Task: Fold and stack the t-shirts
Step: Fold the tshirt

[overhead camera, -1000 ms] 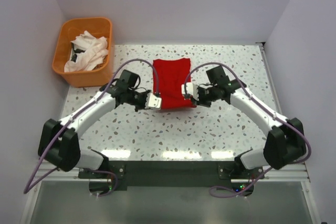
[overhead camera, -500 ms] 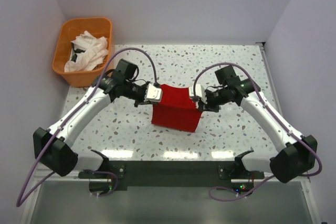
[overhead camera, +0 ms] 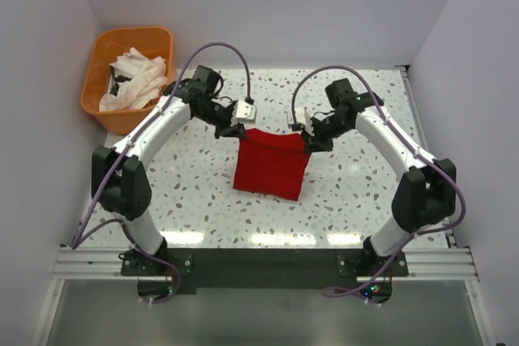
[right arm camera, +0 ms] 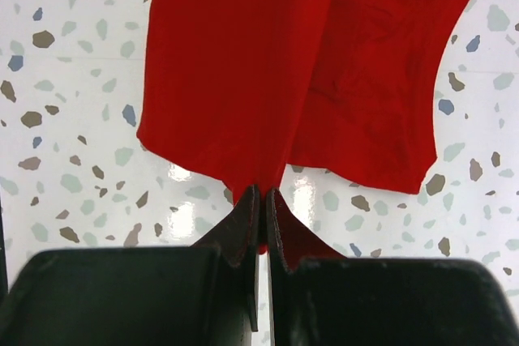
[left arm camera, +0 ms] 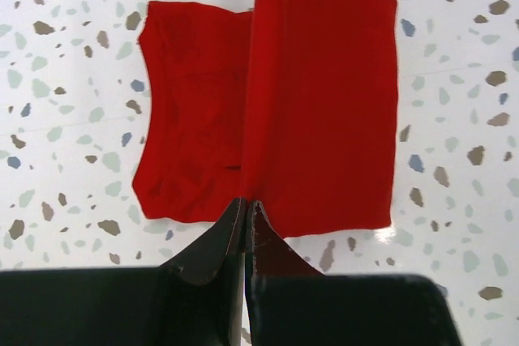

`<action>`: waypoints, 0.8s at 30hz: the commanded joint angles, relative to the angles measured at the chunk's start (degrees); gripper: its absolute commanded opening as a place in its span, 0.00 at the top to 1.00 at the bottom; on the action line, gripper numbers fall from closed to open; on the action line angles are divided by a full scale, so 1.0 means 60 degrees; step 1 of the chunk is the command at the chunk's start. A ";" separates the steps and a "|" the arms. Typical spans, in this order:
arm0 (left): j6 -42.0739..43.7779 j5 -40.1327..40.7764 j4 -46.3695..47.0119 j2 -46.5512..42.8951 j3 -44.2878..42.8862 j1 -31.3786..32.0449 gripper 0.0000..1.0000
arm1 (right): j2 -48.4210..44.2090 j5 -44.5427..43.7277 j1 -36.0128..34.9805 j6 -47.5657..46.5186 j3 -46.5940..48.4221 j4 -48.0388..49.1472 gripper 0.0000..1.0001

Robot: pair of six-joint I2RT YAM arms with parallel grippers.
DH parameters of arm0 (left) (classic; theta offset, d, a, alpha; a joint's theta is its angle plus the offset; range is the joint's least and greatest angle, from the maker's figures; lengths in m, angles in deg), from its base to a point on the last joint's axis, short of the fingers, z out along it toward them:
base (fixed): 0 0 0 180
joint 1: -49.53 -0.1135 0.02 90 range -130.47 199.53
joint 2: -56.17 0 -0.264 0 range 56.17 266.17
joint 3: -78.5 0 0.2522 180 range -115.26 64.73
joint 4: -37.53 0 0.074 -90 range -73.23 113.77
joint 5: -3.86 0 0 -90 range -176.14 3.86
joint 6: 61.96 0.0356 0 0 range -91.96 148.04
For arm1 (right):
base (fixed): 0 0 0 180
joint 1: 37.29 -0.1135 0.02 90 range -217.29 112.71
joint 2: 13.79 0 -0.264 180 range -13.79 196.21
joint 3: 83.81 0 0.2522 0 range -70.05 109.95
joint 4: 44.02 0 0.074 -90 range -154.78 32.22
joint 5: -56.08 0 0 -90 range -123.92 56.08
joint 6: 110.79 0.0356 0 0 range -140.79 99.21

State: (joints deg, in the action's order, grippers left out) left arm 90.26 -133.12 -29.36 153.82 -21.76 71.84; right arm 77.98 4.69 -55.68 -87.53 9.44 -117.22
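Note:
The red t-shirt (overhead camera: 271,164) hangs folded between my two grippers above the middle of the table, its lower edge resting on the table. My left gripper (overhead camera: 238,130) is shut on its upper left corner; in the left wrist view the shirt (left arm camera: 324,95) drapes down from the closed jaws (left arm camera: 246,204). My right gripper (overhead camera: 306,140) is shut on the upper right corner; in the right wrist view the shirt (right arm camera: 243,70) hangs from the closed jaws (right arm camera: 262,194). White t-shirts (overhead camera: 136,77) lie crumpled in the orange basket at the back left.
The orange plastic basket (overhead camera: 105,111) stands at the table's back left corner, close to my left arm's elbow. White walls close in the table at the back and both sides. Speckled tabletop (overhead camera: 340,208) lies around the shirt.
Both grippers moved toward the back of the table and up, carrying the shirt by its far edge. The shirt now hangs doubled from them instead of lying flat.

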 commanded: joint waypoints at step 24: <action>0.1672 -0.0768 -0.0611 0.5346 -0.5433 -0.1081 1.00 | 0.5082 0.0010 0.0722 -0.0831 0.5986 -0.2427 1.00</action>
State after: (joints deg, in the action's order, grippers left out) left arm 98.28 -135.68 -37.16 184.94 -53.11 66.28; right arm 108.99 4.24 -51.84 -91.70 41.94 -127.97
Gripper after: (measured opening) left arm 0.049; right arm 0.027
